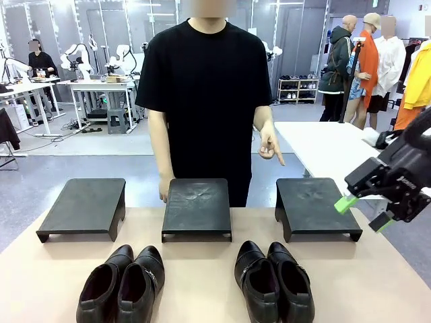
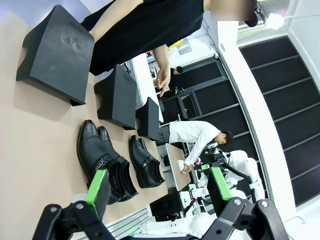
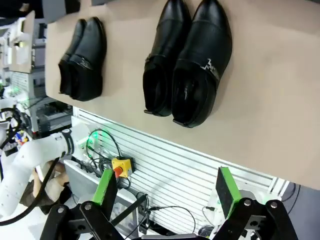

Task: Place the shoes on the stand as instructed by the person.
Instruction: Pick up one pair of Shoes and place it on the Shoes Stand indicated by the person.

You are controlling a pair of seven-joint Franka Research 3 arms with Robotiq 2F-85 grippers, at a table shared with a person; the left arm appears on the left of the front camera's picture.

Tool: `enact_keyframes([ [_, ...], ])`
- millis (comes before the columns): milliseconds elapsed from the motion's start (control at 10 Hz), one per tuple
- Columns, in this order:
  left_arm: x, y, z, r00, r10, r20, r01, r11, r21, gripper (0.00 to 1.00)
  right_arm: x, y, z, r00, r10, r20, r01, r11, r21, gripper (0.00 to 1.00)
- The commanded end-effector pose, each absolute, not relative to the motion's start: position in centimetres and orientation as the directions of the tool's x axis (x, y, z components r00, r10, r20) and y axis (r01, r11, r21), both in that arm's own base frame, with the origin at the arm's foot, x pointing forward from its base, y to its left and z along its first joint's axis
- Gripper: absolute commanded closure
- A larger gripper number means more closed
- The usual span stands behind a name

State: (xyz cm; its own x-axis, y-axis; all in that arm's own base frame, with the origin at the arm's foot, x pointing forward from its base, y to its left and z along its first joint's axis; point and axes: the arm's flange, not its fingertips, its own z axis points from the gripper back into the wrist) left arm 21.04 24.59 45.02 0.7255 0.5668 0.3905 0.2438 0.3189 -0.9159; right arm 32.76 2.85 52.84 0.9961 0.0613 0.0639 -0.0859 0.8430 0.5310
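Observation:
Two pairs of glossy black shoes lie toes-forward at the table's near edge: the left pair (image 1: pixel 121 282) (image 2: pixel 102 160) (image 3: pixel 82 57) and the right pair (image 1: pixel 273 282) (image 2: pixel 145 162) (image 3: pixel 187 60). Beyond them stand three low black stands, left (image 1: pixel 81 205), middle (image 1: pixel 196 205) and right (image 1: pixel 313 205). The person (image 1: pixel 209 87) stands behind the middle stand, one hand (image 1: pixel 271 147) (image 2: pixel 162 80) pointing a finger down toward the right stand. My right gripper (image 1: pixel 363 214) (image 3: pixel 165 189) hangs open off the table's right side, holding nothing. My left gripper (image 2: pixel 157 185) is open and empty, well back from the shoes.
A white table (image 1: pixel 330 145) stands behind the right stand. The tan tabletop (image 1: pixel 202 269) has bare room between the pairs and around the stands. A slatted white panel (image 3: pixel 190 175) with cables hangs under the table's near edge. Clothed mannequins stand far back right.

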Motion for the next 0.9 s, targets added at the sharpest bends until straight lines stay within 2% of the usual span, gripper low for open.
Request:
enact_keyframes([
  [0,21.1,24.8,45.1,0.715,0.567,0.409,0.273,0.312,-0.910,0.00,32.6,5.5,51.7,1.000,0.018,0.009,-0.020,0.882,0.472,0.00],
  [400,21.1,24.8,45.1,0.715,0.567,0.409,0.273,0.312,-0.910,0.00,33.3,9.4,46.6,0.995,-0.079,-0.062,0.096,0.922,0.376,0.00],
  [600,21.1,24.8,45.1,0.715,0.567,0.409,0.273,0.312,-0.910,0.00,34.5,10.9,45.0,0.992,-0.112,-0.059,0.126,0.917,0.378,0.00],
  [800,21.1,24.8,45.1,0.715,0.567,0.409,0.273,0.312,-0.910,0.00,36.1,12.6,44.2,0.991,-0.130,-0.045,0.137,0.936,0.324,0.00],
])
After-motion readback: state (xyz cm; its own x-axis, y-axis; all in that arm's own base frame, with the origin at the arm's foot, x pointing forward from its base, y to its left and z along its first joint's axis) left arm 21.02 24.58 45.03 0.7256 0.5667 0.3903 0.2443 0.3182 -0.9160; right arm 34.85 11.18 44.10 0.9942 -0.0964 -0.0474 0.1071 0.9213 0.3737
